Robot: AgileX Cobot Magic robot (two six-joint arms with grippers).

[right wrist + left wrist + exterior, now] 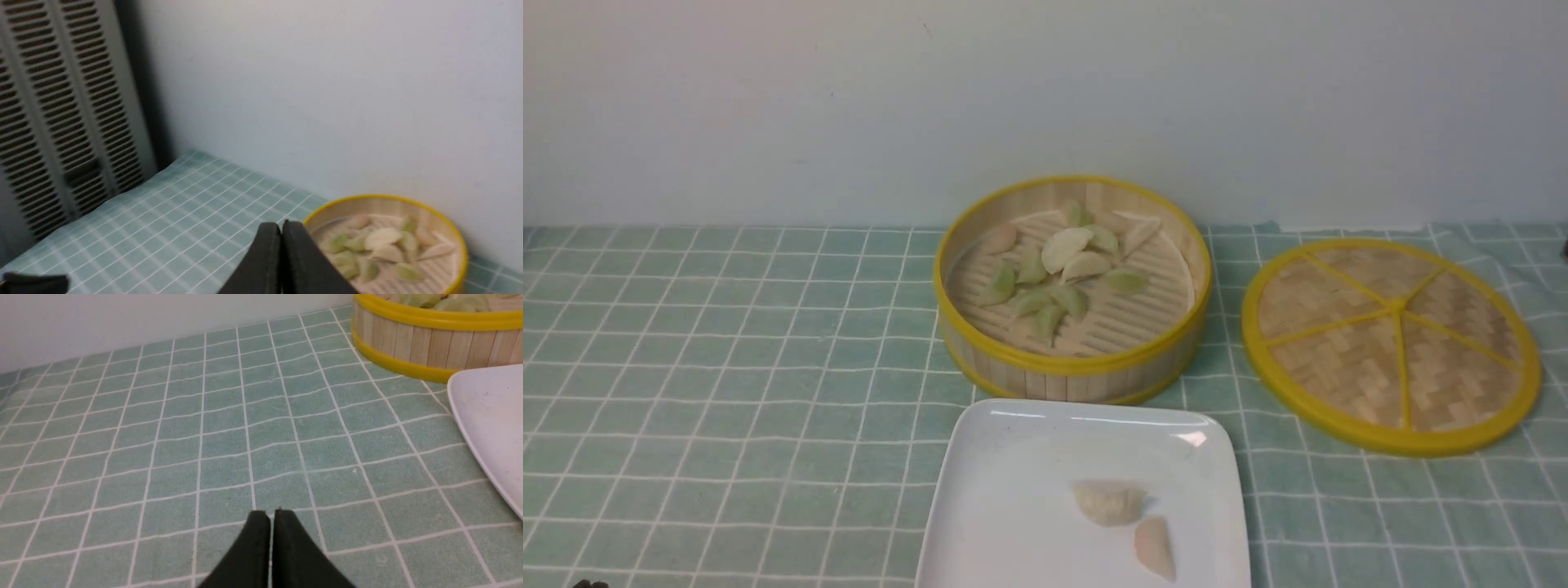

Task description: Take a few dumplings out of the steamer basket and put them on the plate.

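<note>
The dumplings (1058, 273), pale cream and light green pleated crescents, lie heaped toward the far side of the steamer basket (1072, 366), long axes pointing every way. Two more rest on the glossy white plate (1005, 490), which sits just in front of the basket. The right gripper (282, 226), jaws pressed together and empty, hangs raised with the basket ahead and below it. The left gripper (271, 516), likewise closed on nothing, hovers low over the checked cloth (727, 367) beside the plate. The right arm seems better placed. A woven lid (1392, 343) lies flat beside the basket.
</note>
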